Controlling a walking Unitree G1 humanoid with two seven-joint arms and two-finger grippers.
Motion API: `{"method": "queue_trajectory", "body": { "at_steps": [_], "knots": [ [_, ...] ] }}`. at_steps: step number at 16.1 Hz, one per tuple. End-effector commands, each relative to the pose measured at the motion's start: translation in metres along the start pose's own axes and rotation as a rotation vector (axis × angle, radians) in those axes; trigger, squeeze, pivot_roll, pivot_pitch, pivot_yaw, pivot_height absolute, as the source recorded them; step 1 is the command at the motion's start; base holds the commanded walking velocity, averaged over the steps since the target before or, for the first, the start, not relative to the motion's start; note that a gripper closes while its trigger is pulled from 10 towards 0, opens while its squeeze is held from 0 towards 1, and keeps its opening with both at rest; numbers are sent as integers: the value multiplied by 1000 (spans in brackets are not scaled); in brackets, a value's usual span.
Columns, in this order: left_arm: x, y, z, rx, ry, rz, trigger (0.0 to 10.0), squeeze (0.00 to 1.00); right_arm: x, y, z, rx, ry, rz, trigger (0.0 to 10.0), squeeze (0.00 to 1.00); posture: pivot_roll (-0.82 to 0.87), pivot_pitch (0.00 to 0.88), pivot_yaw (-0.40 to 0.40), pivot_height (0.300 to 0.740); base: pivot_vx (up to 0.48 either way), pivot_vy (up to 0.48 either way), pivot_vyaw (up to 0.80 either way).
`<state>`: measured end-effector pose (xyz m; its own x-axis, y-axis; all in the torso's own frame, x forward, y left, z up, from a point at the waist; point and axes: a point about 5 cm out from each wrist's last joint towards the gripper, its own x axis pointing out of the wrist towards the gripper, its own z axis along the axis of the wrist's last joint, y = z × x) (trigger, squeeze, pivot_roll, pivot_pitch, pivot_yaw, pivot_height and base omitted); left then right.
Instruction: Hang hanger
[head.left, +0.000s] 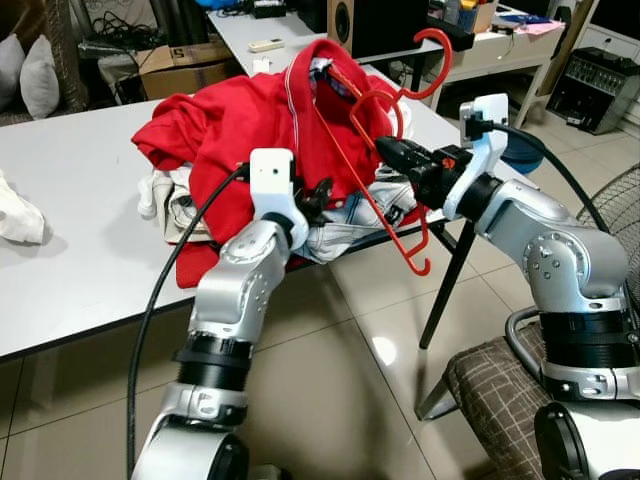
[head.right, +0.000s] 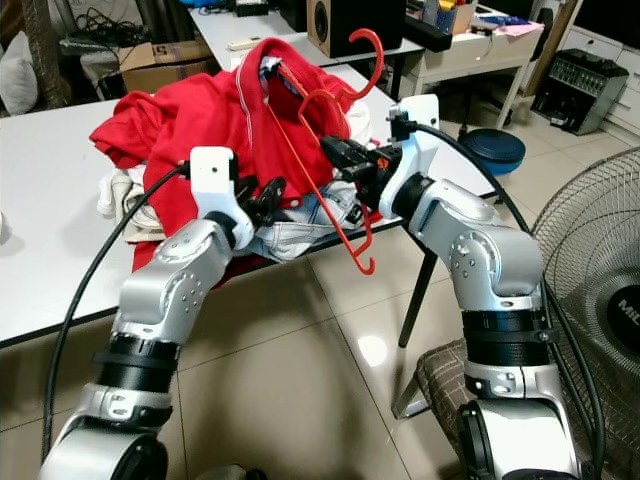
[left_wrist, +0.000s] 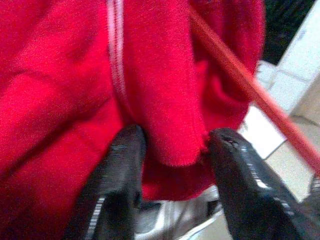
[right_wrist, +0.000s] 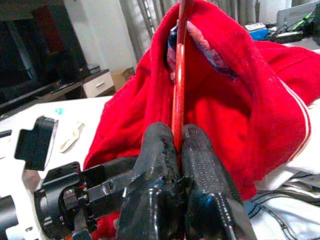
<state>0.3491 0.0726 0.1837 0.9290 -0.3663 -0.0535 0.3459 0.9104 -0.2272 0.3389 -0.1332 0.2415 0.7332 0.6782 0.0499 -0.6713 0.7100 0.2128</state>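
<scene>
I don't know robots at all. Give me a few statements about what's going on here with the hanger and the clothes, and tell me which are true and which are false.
1. The right gripper is shut on the red hanger. True.
2. The hanger is blue. False: it is red.
3. The left gripper has a fold of the red garment between its fingers. True, as the left wrist view shows.
4. The clothes lie on the floor. False: they are heaped on the white table.
5. The hanger's hook points down at the floor. False: it sticks up above the heap.
6. A blue bin stands on the floor beyond the table. True.
</scene>
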Motion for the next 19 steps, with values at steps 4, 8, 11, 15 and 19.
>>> {"method": "queue_trajectory", "body": {
  "at_steps": [4, 8, 11, 15, 19],
  "knots": [
    [6, -5, 3, 5, -21, -21, 0, 0, 0, 5, 10, -17, -43, 28, 10000, 0, -38, 0, 68, 740, 0, 0, 0],
    [2, 11, 18, 32, -75, 8, 0, 0, -6, 2, 7, -25, -30, 16, 10000, 0, -26, 0, 65, 740, 0, 0, 0],
    [-9, 33, 45, 39, -128, 29, 0, 0, -22, -3, -3, -59, 8, -1, 10000, 0, -15, 0, 59, 740, 0, 0, 0],
    [-20, 65, 110, -108, -335, 92, 0, 0, -69, 19, -10, -125, 82, 152, 10000, 0, 9, 0, 50, 740, 0, 0, 0],
    [-31, 71, 100, -2, -256, 119, 2863, 0, -106, 38, 1, -98, -90, 27, 10000, 0, 2, 0, 71, 740, 0, 0, 0]
  ]
}}
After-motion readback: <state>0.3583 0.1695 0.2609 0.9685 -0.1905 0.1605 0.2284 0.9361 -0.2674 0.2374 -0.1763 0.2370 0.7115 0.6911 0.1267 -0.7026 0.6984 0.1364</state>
